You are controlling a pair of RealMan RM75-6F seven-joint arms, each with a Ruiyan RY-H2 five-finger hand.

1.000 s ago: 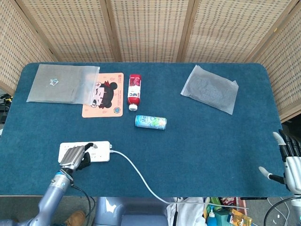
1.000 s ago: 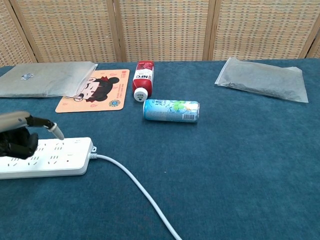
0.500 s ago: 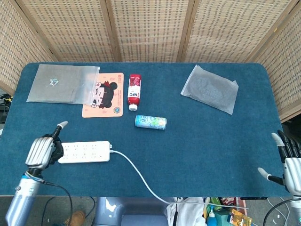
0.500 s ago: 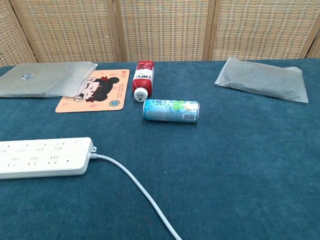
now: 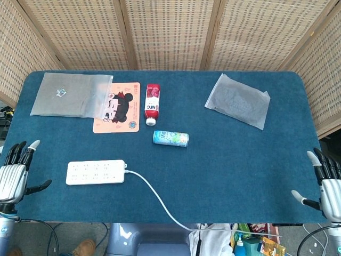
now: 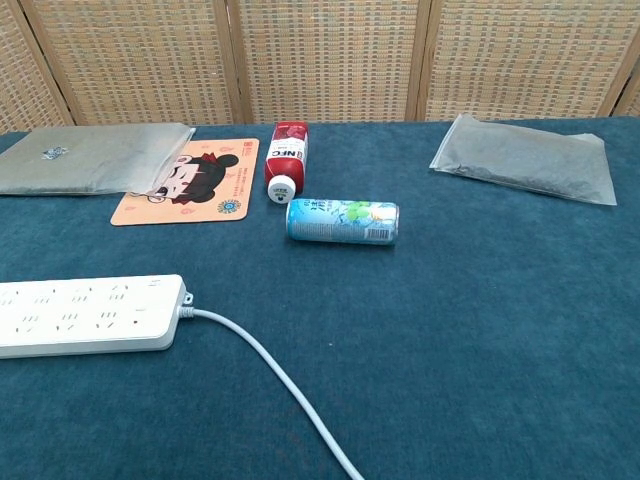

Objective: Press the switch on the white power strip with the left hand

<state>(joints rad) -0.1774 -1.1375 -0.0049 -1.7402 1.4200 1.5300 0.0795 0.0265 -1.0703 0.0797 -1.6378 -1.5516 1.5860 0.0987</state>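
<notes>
Your left hand (image 5: 13, 178) is over the near-left corner of the table (image 5: 240, 160), well to the left of the power strip (image 5: 96, 172) and not touching it. Its fingers are spread apart, thumb out to the side, and it holds nothing. Your right hand (image 5: 326, 186) is far to the right of the power strip, off the near-right corner of the table, fingers likewise apart and empty. Neither hand shows in the chest view.

The power strip, the thing you are to press, lies flat on the blue cloth near the front-left of the table, long side running left to right. Its white cord (image 5: 157, 201) leaves the right end and curves toward the front edge, dropping off the table. The switch itself is too small for you to make out in either view.

Beyond the power strip and to its right, a light blue can (image 5: 171, 138) lies on its side. Further back from the power strip, a red bottle (image 5: 152, 103) lies with its white cap pointing toward you. Just left of that bottle, almost straight behind the power strip, is a cartoon mat (image 5: 118, 107), and a clear plastic bag (image 5: 72, 95) overlaps the mat's left edge. Far to the back right of the power strip lies a grey pouch (image 5: 238, 101), alone on the cloth. Woven screens (image 5: 170, 32) stand behind the table.
</notes>
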